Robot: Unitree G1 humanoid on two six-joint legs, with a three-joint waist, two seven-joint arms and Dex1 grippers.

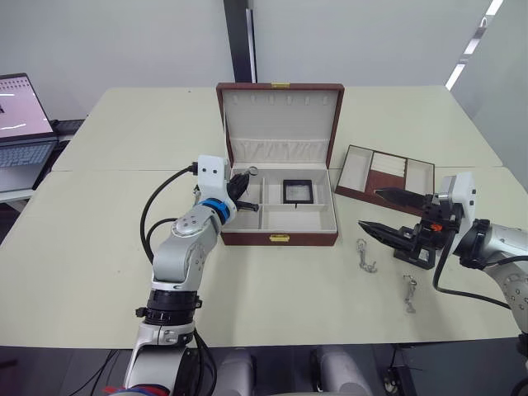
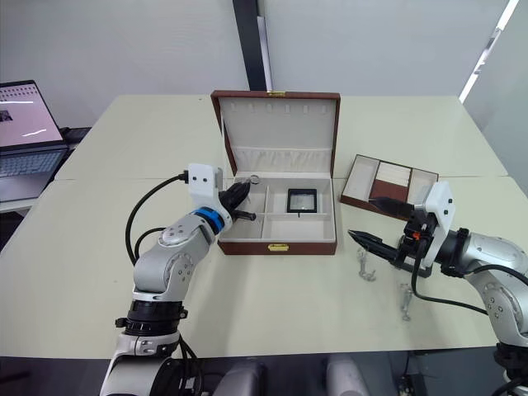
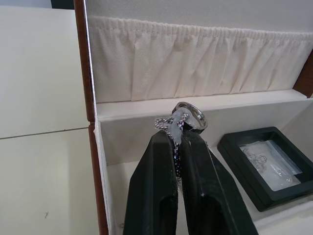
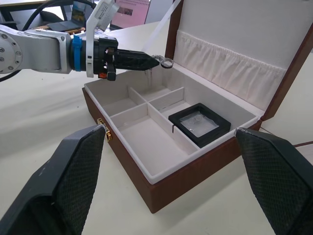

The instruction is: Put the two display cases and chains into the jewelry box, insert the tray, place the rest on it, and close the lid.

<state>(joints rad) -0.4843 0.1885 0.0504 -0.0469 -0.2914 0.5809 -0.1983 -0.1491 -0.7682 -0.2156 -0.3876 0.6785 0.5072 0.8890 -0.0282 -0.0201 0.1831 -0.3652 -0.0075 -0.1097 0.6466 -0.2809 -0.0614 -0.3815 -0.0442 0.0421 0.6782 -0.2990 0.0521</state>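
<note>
The jewelry box (image 1: 279,238) stands mid-table with its lid (image 1: 280,115) upright. One display case (image 1: 298,190) lies flat in a back compartment of the box. My left gripper (image 3: 175,129) is shut on a thin silvery chain with a ring (image 3: 190,113), holding it over the box's back-left compartment. The tray (image 1: 385,177) rests on the table to the right of the box. Two more chains (image 1: 364,256) (image 1: 409,293) lie on the table in front of the tray. Just above them my right gripper (image 1: 369,208) is open, with nothing between its fingers.
An open laptop (image 1: 21,124) sits at the far left beyond the table's edge. A black cable (image 1: 157,202) loops from my left arm over the table. The box's front compartments (image 4: 142,134) hold nothing.
</note>
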